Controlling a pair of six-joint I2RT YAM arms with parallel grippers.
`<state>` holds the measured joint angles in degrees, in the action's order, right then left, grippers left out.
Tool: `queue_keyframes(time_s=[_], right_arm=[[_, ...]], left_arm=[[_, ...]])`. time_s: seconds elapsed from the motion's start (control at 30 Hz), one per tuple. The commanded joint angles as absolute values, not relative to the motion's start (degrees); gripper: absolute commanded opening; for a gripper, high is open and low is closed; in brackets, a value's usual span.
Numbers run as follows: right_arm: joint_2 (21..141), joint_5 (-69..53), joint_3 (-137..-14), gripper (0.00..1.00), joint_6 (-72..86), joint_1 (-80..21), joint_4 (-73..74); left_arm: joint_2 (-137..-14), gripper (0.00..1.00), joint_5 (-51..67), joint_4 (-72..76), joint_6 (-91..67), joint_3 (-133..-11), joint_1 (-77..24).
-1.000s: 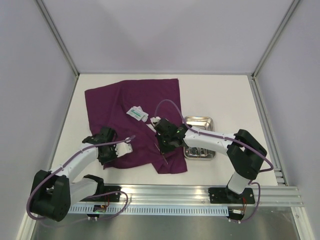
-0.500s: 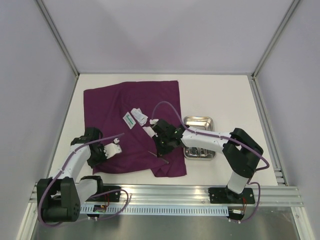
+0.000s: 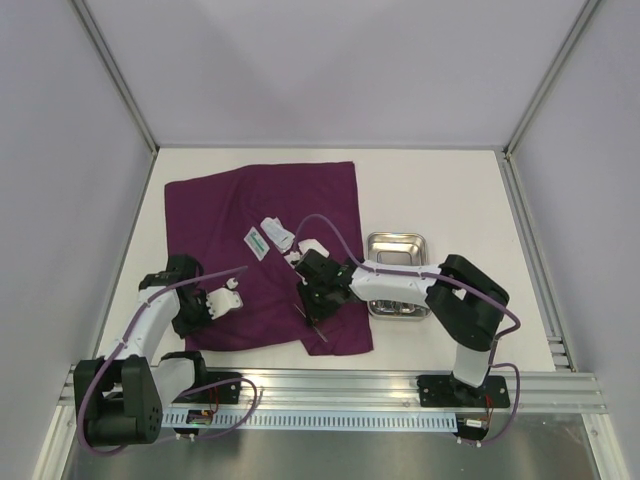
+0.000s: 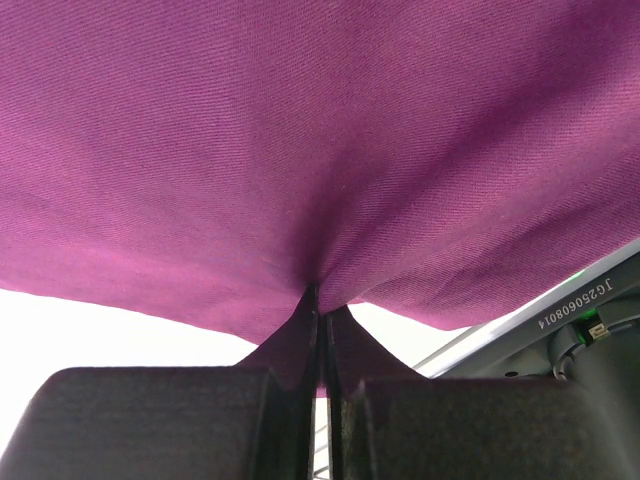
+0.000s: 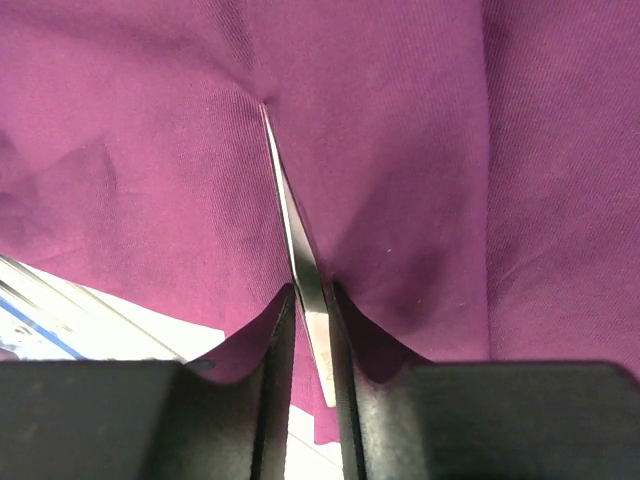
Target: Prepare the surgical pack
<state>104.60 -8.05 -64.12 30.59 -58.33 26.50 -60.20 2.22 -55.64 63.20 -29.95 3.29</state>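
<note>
The deep-purple cloth (image 3: 260,205) lies spread on the table's left half. My left gripper (image 3: 212,310) sits at its near-left edge. In the left wrist view this gripper (image 4: 322,300) is shut on a pinched fold of the cloth (image 4: 300,150). My right gripper (image 3: 312,308) hovers low over the cloth's near-right part. In the right wrist view its jaws (image 5: 310,292) stand slightly apart, and the thin metal tweezers (image 5: 295,235) lie between them on the cloth (image 5: 430,150). The small steel tray (image 3: 397,240) stands right of the cloth, partly under the right arm.
A clear packet (image 3: 257,242) and a white gauze piece (image 3: 278,232) lie on the cloth's middle. An aluminium rail (image 3: 380,385) runs along the near edge. White walls with metal posts close in the table on three sides.
The left gripper pulled the cloth's near-left edge leftward, flattening it. The right gripper moved left and nearer with the tweezers, and its jaws have eased apart.
</note>
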Motion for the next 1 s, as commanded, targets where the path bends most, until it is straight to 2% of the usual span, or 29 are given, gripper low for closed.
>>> queue_keyframes(time_s=[0.0, 0.1, 0.13, 0.17, 0.23, 0.67, 0.97], right_arm=[[105.6, -5.9, -65.0, 0.23, 30.8, -59.1, 27.9], [105.9, -5.7, -65.4, 0.24, 30.8, -59.9, 28.5], [106.1, -5.3, -65.7, 0.22, 30.9, -60.0, 29.3], [106.2, -4.9, -66.0, 0.16, 30.9, -60.3, 30.0], [105.9, -4.0, -66.6, 0.12, 30.9, -60.9, 31.4], [102.5, -4.8, -64.6, 0.17, 31.4, -61.5, 34.2], [100.7, -6.1, -61.8, 0.15, 31.9, -61.7, 35.0]], left_arm=[[-59.7, 0.00, 3.3, -57.9, 63.9, -31.7, 3.8], [-59.8, 0.00, 3.4, -57.8, 63.9, -31.7, 3.9], [-59.8, 0.00, 3.4, -57.8, 63.9, -31.7, 3.9], [-59.8, 0.00, 3.4, -57.8, 64.0, -31.6, 3.9], [-59.8, 0.00, 3.3, -57.7, 64.2, -31.6, 3.9], [-59.9, 0.00, 2.5, -57.2, 64.5, -31.9, 3.8], [-60.4, 0.00, 2.1, -56.7, 64.6, -31.9, 3.9]])
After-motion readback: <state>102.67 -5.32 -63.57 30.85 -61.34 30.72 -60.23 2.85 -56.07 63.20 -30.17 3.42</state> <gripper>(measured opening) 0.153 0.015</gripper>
